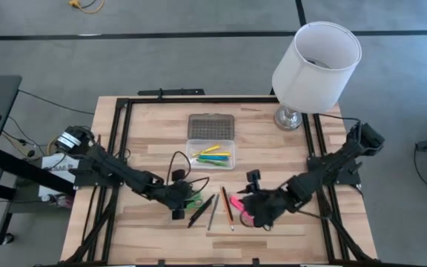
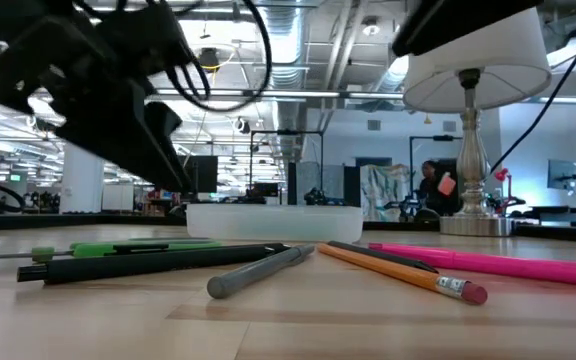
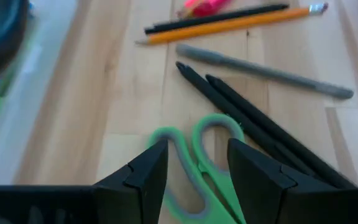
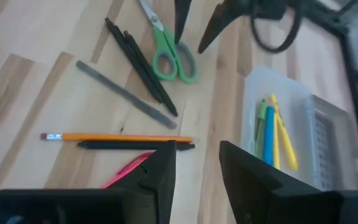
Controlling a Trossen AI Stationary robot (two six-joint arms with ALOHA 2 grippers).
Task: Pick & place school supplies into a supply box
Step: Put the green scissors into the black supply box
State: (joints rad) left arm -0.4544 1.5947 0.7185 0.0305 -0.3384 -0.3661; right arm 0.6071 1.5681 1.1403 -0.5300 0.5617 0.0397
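Green-handled scissors (image 3: pixel 197 158) lie flat on the wooden table. My left gripper (image 3: pixel 194 171) hovers open just above their handles, one finger to each side, clear of them (image 2: pixel 173 170). Beside the scissors lie three black pens (image 1: pixel 200 210), a grey pen (image 1: pixel 213 211), an orange pencil (image 4: pixel 117 137) and a pink highlighter (image 4: pixel 126 171). My right gripper (image 4: pixel 194 168) is open above the highlighter and pencil, holding nothing. The supply box (image 1: pixel 211 154) stands open behind them, with yellow, green and blue pens inside and its grey ribbed lid (image 1: pixel 211 126) folded back.
A white-shaded lamp (image 1: pixel 313 63) stands at the table's far right corner. A black frame (image 1: pixel 124 133) runs along the table's sides. Bare wood (image 1: pixel 154 141) lies left of the box.
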